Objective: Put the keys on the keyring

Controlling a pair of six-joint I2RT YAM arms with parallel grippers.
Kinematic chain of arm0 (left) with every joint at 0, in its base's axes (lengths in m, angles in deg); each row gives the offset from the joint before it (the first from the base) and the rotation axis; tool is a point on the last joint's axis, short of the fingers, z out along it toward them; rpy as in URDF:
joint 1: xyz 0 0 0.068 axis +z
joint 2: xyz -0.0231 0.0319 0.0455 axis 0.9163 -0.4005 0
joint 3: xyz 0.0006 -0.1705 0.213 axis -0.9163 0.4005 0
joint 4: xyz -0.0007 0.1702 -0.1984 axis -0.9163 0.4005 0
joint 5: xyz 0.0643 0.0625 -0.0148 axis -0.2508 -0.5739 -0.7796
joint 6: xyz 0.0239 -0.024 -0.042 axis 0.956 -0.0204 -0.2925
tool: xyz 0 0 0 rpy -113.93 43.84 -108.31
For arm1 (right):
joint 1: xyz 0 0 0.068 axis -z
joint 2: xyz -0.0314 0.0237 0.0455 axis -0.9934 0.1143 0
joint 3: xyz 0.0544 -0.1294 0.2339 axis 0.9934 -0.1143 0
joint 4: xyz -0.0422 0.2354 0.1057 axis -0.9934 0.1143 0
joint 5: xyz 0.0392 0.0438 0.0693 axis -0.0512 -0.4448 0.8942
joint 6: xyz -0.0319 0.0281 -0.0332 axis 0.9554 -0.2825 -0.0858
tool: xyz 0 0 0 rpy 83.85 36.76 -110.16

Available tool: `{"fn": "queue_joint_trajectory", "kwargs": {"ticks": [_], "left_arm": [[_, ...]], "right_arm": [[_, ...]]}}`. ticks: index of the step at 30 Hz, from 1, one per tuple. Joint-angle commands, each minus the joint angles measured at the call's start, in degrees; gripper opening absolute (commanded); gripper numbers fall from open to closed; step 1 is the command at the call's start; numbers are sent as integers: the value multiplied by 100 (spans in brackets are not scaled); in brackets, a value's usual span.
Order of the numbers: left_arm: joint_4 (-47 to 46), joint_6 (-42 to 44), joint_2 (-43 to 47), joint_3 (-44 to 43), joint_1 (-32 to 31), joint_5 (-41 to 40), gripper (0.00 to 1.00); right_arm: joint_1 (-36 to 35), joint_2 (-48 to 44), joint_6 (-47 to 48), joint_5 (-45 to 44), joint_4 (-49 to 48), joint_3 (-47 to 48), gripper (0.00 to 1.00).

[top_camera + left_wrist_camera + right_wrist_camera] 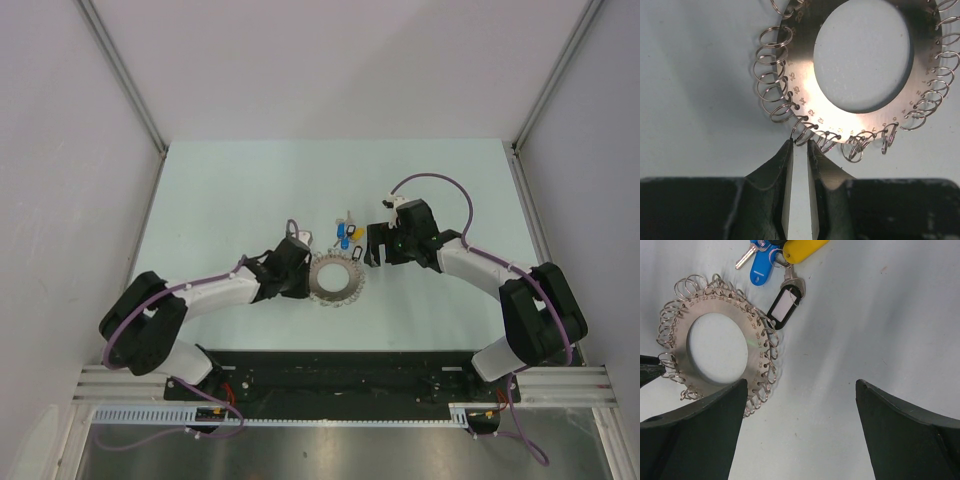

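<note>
While the keyring (352, 291) lies flat on the counter (220, 200) between the two arms, the keys (761, 271) cluster just beyond its far rim, trailing toward it, with a black-rimmed tag (785, 306) nearest the wire loops. The left gripper (800, 146), jaws narrowed to a slit, noses one loop (800, 133) on the ring's left edge; whether it pinches the wire cannot be told. The right gripper (801, 385) hovers with jaws wide apart, the nearer arm to the keys, which lie just to its left.

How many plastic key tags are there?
5: two blue tags, yellow tag beside them, two black-rimmed tags, one of them nearest the keyring.
</note>
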Motion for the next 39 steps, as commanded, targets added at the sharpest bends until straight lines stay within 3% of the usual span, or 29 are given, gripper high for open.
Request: {"fn": "queue_joint_trajectory", "kwargs": {"ticks": [1,11,30,39], "left_arm": [[-106,-285,130,142,-43,-190,22],[-326,-452,780,344,-35,-472,35],[-1099,-681,570,731,-35,-252,29],[-836,-927,552,660,-140,-181,32]], "right_arm": [[-13,-122,75,26,-167,8,92],[-22,-166,110,17,-167,-1,91],[-66,-157,145,-1,-211,-1,91],[-66,-131,163,8,-219,-1,91]]}}
